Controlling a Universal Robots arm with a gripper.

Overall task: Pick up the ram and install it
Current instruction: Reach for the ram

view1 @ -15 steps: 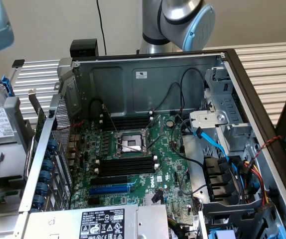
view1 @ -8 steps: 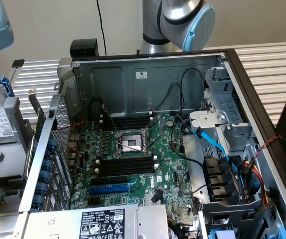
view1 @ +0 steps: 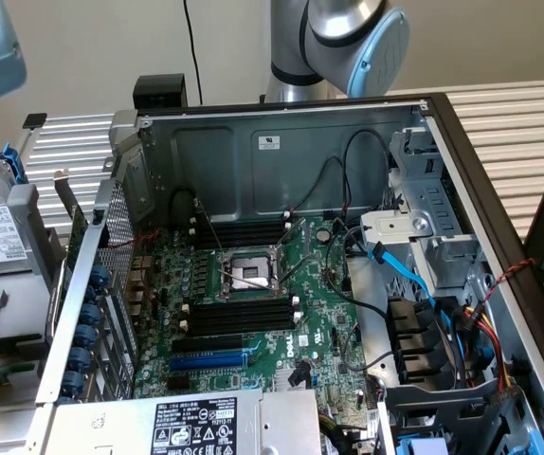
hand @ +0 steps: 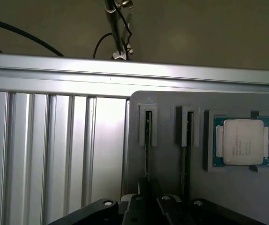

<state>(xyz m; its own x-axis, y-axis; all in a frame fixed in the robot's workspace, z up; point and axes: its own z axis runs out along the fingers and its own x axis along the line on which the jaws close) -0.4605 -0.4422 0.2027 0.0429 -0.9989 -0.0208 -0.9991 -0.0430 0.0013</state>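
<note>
1. The ram (hand: 147, 140), a thin flat stick seen edge-on, stands in a slot of a flat grey plastic holder plate (hand: 167, 178). A second stick (hand: 188, 136) of the same kind stands in the next slot.
2. The black gripper (hand: 151, 202) sits over one end of the ram. Clenched or released: cannot tell.
3. A square silver-lidded processor chip (hand: 241, 142) lies in the plate's recess, beyond the second stick.
4. Exterior view: open grey metal computer case (view1: 281, 142). Long black memory slots (view1: 244, 318) lie at 6 o'clock of the bare processor socket (view1: 248, 273), and a blue slot (view1: 210, 361) at 7 o'clock.
</note>
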